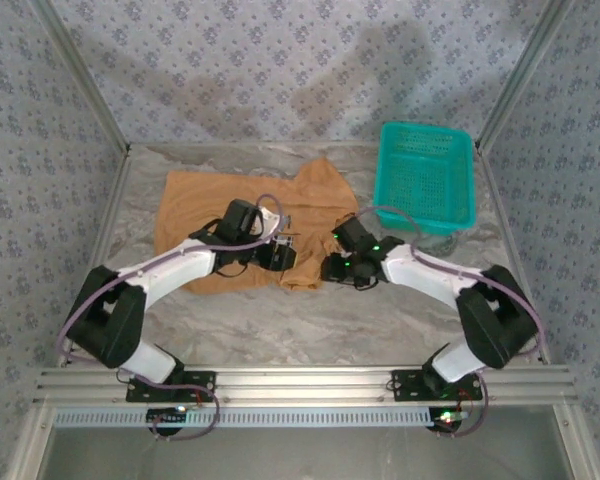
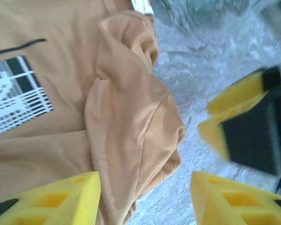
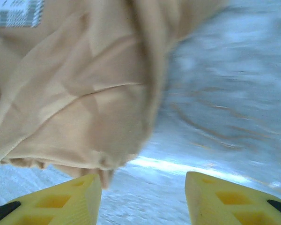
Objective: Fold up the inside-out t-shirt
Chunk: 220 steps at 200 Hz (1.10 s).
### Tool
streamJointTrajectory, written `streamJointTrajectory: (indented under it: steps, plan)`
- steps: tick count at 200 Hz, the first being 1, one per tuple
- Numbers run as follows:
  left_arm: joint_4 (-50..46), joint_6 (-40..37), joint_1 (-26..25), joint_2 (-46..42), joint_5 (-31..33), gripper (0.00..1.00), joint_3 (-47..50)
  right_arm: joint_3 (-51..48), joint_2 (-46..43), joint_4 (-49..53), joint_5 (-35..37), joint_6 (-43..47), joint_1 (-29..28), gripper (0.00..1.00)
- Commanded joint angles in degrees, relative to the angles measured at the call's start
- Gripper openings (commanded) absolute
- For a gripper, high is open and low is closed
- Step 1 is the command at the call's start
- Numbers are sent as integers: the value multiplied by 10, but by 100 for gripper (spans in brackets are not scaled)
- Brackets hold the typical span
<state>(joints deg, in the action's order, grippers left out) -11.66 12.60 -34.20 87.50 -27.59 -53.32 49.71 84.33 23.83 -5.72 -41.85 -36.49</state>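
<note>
Two grippers, jaws spread wide, gripping nothing: left gripper (image 2: pixel 145 199) and right gripper (image 3: pixel 143 197) each straddle the t-shirt (image 2: pixel 131 117) edge, lower frame.

Soft even light; blurred wrist views

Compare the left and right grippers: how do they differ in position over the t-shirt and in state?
The left gripper hangs over the bunched edge of the t-shirt, fabric reaching between its fingers; the right gripper hangs mostly over bare table, fabric only beside one finger. From above, the left gripper is over the shirt, the right gripper just off its near right corner. Both are open, yellow-fingered, holding nothing.
</note>
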Motion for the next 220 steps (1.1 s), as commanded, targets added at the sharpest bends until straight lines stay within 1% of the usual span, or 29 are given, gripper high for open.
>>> streamJointTrajectory:
  steps: [1, 16, 29, 60, 83, 114, 126, 144, 164, 174, 187, 195, 202, 210, 220]
  plan:
    - [-78, -122, -37, 43, -17, 53, -40, -40, -59, 41, 19, -23, 49, 51]
    - [-101, -169, -64, 61, 6, 55, -59, -49, -81, 52, 18, -17, 73, 49]
    - [-110, -193, -85, 75, 34, 57, -72, -50, -94, 58, 15, -11, 87, 49]
    - [-144, -208, -108, 131, 93, 58, -120, -45, -102, 62, -2, -5, 98, 48]
    - [-180, -224, -127, 174, 155, 58, -153, -38, -105, 66, -12, -1, 100, 48]
    - [-187, -228, -141, 208, 225, 57, -175, -32, -108, 65, -23, 3, 102, 47]
    - [-179, -223, -142, 212, 239, 53, -179, -30, -109, 64, -28, 4, 102, 46]
    - [-183, -218, -142, 212, 236, 35, -190, -30, -111, 62, -33, 3, 101, 44]
    - [-197, -212, -142, 210, 227, 21, -202, -30, -109, 53, -38, 4, 96, 38]
    - [-202, -209, -142, 205, 221, 17, -207, -29, -104, 43, -42, 3, 89, 35]
    - [-210, -203, -142, 197, 216, 15, -210, -25, -92, 30, -47, -1, 70, 35]
    - [-214, -199, -142, 192, 213, 16, -212, -21, -80, 21, -48, -4, 56, 36]
    - [-218, -196, -142, 187, 210, 19, -213, -20, -69, 12, -48, -9, 45, 37]
    - [-220, -195, -142, 180, 209, 25, -213, -15, -54, 2, -48, -16, 34, 38]
    - [-221, -192, -142, 169, 208, 34, -208, -11, -37, -7, -47, -25, 23, 40]
